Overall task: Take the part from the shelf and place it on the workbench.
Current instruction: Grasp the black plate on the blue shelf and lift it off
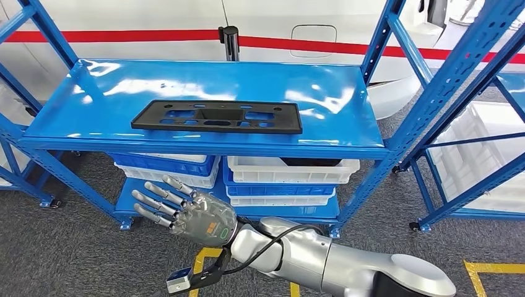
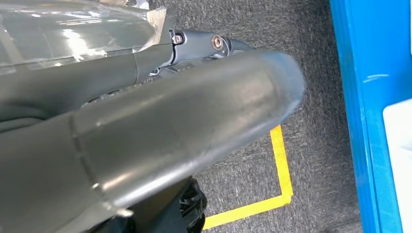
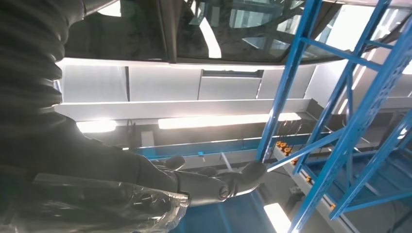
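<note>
A flat black part [image 1: 216,116] with several cut-outs lies on the top board of the blue shelf [image 1: 93,117], near its front edge. My right hand [image 1: 186,209] hangs in front of the shelf, below that board and left of the part, palm turned down and fingers spread, holding nothing. In the right wrist view the right hand [image 3: 145,187] has its fingers [image 3: 243,177] stretched out toward a blue upright. In the left wrist view my left hand [image 2: 160,126] hangs over grey carpet with its thumb straight and nothing in it.
White and blue bins [image 1: 291,170] are stacked on the lower shelf board. Slanted blue uprights [image 1: 458,68] stand at the right, with a second rack and a white crate [image 1: 489,142] beyond. Yellow tape [image 2: 282,165] marks the carpet. A white panel with a red stripe [image 1: 347,44] stands behind.
</note>
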Available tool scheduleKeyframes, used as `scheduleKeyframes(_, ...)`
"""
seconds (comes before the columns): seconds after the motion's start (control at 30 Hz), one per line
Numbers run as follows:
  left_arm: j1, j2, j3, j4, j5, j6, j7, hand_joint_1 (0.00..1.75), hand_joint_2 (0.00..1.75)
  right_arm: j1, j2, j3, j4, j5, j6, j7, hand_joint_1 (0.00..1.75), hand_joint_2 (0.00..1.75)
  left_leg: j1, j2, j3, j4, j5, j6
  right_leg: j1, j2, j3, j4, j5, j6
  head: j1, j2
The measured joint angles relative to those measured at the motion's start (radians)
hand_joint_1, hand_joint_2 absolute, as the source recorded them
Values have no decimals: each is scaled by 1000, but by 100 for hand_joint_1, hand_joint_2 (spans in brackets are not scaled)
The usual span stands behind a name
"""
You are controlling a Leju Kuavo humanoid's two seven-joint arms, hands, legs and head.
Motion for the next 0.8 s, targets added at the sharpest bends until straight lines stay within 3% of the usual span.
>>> scheduleKeyframes(0.07, 0, -1, 0, 0, 0, 0, 0, 0, 0, 0, 1, -2, 0, 0, 0, -1, 0, 175, -4, -2, 6, -5, -2, 16, -2, -2, -1, 3, -7, 11, 0, 0)
scheduleKeyframes(0.13, 0, -2, 0, -1, 0, 0, 0, 0, 0, -1, 1, -4, 0, 0, -1, -1, 0, 175, -5, -1, 17, -12, -4, 32, -3, -4, -27, 58, -31, 13, 2, 0)
scheduleKeyframes(0.23, -1, -2, 0, -1, 2, 1, 0, 0, 0, 4, -2, -4, 2, 0, -2, -3, 0, 175, -10, -1, 30, -14, -16, 49, -3, -5, -147, 259, -90, 3, 3, 0)
scheduleKeyframes(0.27, -1, -2, 0, -1, 3, 1, 0, 0, 0, 8, -3, -4, 4, 0, -1, -6, 0, 175, -12, -3, 34, -14, -21, 52, -3, -5, -180, 299, -92, 5, 3, 0)
scheduleKeyframes(0.3, 0, -2, 0, -1, 3, 1, 0, 0, 0, 10, -2, -5, 6, 0, -1, -11, 0, 175, -14, -5, 40, -13, -26, 53, -2, -5, -194, 301, -78, 10, 3, 0)
scheduleKeyframes(0.37, 0, -3, 0, -1, 4, 1, 0, 0, 0, 12, 0, -8, 8, 0, -2, -21, 0, 175, -18, -9, 56, -13, -38, 51, 0, -5, -161, 189, -8, 22, 3, 0)
scheduleKeyframes(0.43, -1, -4, 0, -1, 5, 1, 0, 0, 0, 12, 2, -13, 9, 0, -3, -26, 0, 175, -24, -13, 72, -12, -53, 45, 6, -6, -107, 61, 55, 19, 3, 0)
scheduleKeyframes(0.47, -2, -5, 0, -1, 6, 1, 0, 0, 0, 12, 4, -16, 10, 0, -3, -29, 0, 175, -26, -13, 76, -12, -60, 40, 9, -6, -91, 28, 68, 13, 2, 0)
scheduleKeyframes(0.57, -2, -4, 0, -4, 7, 1, 0, 0, 0, 12, 9, -23, 13, 0, -3, -33, 0, 175, -19, -12, 80, -11, -74, 24, 6, -5, -79, 12, 68, -5, 2, 0)
scheduleKeyframes(0.63, -2, -3, 0, -7, 9, 0, 0, 0, 0, 12, 13, -28, 14, 0, -2, -35, 0, 175, -14, -8, 64, 33, -98, 11, -4, -4, -62, 0, 63, -21, 0, 0)
scheduleKeyframes(0.73, 1, -4, 0, -8, 12, 0, 0, 0, 0, 13, 17, -30, 14, 0, 0, -37, 0, 175, -2, -5, -35, 211, -160, -7, -6, -5, -39, -5, 50, -38, -3, 0)
scheduleKeyframes(0.77, 3, -3, 0, -8, 13, 0, 0, 0, 0, 15, 17, -30, 14, 0, 0, -37, 0, 175, 4, -4, -69, 254, -164, -13, -6, -4, -35, -5, 46, -38, -2, 0)
scheduleKeyframes(0.8, 4, -3, 0, -8, 13, 0, 0, 0, 0, 17, 17, -29, 14, 0, 0, -37, 0, 175, 9, -3, -89, 265, -149, -19, -7, -3, -30, -4, 40, -36, -3, 0)
